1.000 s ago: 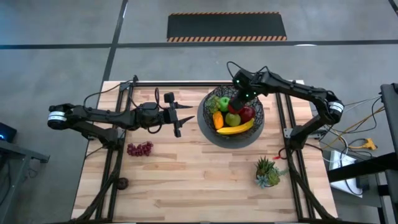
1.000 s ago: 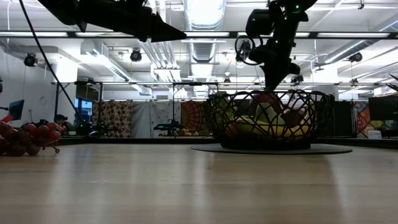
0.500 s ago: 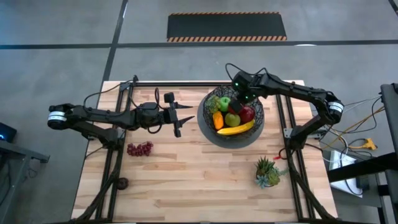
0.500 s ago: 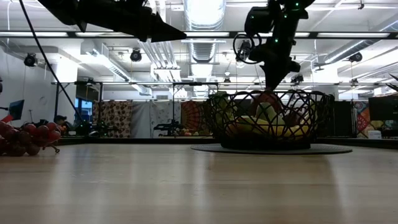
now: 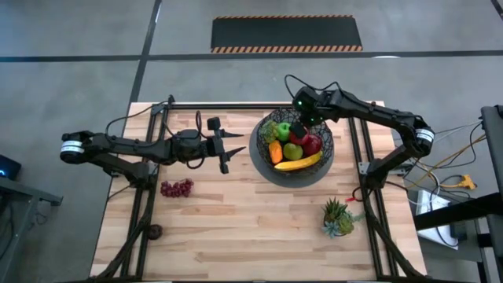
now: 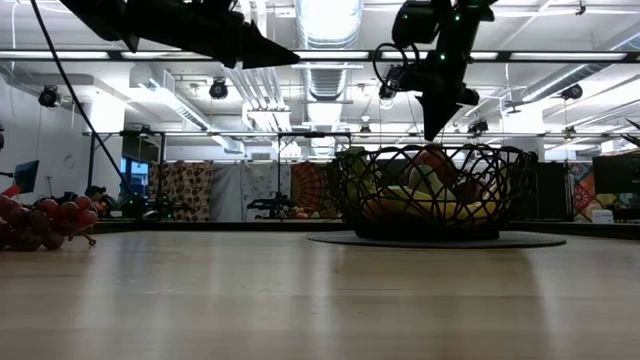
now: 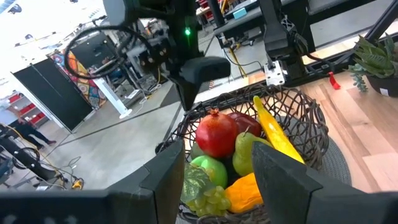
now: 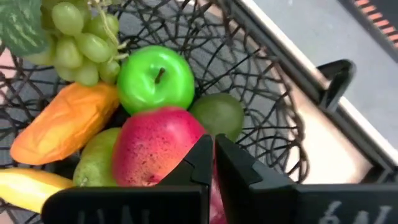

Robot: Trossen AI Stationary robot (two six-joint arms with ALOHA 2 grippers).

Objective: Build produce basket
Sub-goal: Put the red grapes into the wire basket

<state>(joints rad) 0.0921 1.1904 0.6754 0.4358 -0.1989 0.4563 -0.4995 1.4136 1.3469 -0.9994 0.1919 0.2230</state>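
Observation:
The black wire basket (image 5: 255, 157) stands near the table's back, a little right of centre, on its dark disc base. In it lie a green apple (image 8: 155, 78), green grapes (image 8: 78, 43), an orange piece (image 8: 62, 127), a red fruit (image 8: 155, 149), a lime (image 8: 216, 114), a pear (image 7: 245, 152) and a banana (image 5: 297, 163). My right gripper (image 8: 212, 152) hangs shut just above the red fruit, slanting down, its tip (image 6: 430, 132) above the basket's rim. My left gripper (image 5: 233, 149) waits open and level, left of the basket, nothing between its fingers. Purple grapes (image 5: 177, 187) lie on the table's left part.
A small spiky potted plant (image 5: 338, 217) stands near the right front. A small dark object (image 5: 153, 231) lies at the left front. Dark frame rails (image 5: 145, 196) run along both sides of the table. Bare wood lies between the purple grapes and the plant.
My right gripper has turned a little and drawn slightly up from the fruit in the basket, staying shut. The fruit lies as before.

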